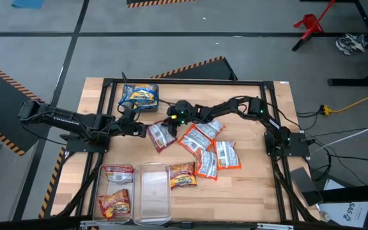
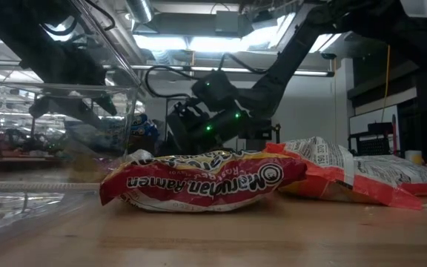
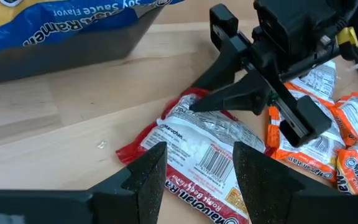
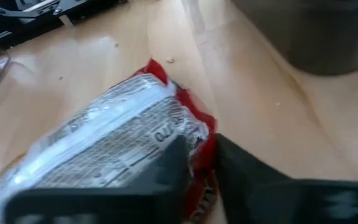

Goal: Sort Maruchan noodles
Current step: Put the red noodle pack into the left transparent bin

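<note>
The right hand is pinched narrow on the end of the red packet, which lies face down on the bench, barcode up. Its 2 fingers squeeze the packet's red edge. The left hand waits just beside the same red packet, on its other side, with its fingers partly apart and holding nothing. Past the red packet's far end sits a dark tray with blue packets. On its other side lie several orange packets in a loose bunch. Nearer the bench's front edge stand 2 clear bins; 1 holds 2 red packets, and another red packet lies beside the empty bin.
</note>
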You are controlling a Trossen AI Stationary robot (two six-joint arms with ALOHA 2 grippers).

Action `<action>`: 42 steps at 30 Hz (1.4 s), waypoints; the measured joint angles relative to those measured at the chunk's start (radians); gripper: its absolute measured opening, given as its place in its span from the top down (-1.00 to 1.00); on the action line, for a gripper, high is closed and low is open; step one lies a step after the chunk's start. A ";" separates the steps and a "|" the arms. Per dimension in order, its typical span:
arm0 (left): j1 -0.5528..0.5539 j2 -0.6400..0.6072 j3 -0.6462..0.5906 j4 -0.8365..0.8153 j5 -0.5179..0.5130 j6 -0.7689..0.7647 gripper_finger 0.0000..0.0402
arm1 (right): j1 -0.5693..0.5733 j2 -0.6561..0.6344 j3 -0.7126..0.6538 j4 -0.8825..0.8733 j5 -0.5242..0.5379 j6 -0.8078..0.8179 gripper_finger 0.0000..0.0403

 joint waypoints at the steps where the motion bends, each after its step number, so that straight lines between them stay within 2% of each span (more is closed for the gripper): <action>1: 0.000 0.000 0.000 0.000 0.000 0.000 0.11 | 0.001 0.000 0.000 0.002 0.001 0.004 0.82; 3: 0.000 0.000 0.000 0.001 0.005 0.000 0.11 | 0.001 0.000 0.000 0.009 0.001 0.021 0.95; 10: 0.000 0.000 0.000 0.008 -0.003 0.038 0.11 | -0.001 -0.016 0.010 -0.009 -0.005 0.068 0.99; 18: 0.000 0.000 0.000 0.021 0.016 0.018 0.11 | -0.001 -0.108 0.015 -0.022 -0.014 0.069 1.00; 23: 0.000 0.000 0.000 0.021 -0.017 0.021 0.11 | 0.007 -0.166 0.014 -0.064 -0.018 0.039 1.00; 31: 0.000 0.000 0.000 0.028 -0.053 0.110 0.11 | 0.043 -0.250 0.014 -0.129 0.017 -0.035 1.00; 42: 0.000 0.000 0.000 0.166 -0.040 0.236 0.11 | 0.038 -0.365 0.014 -0.214 0.046 -0.100 1.00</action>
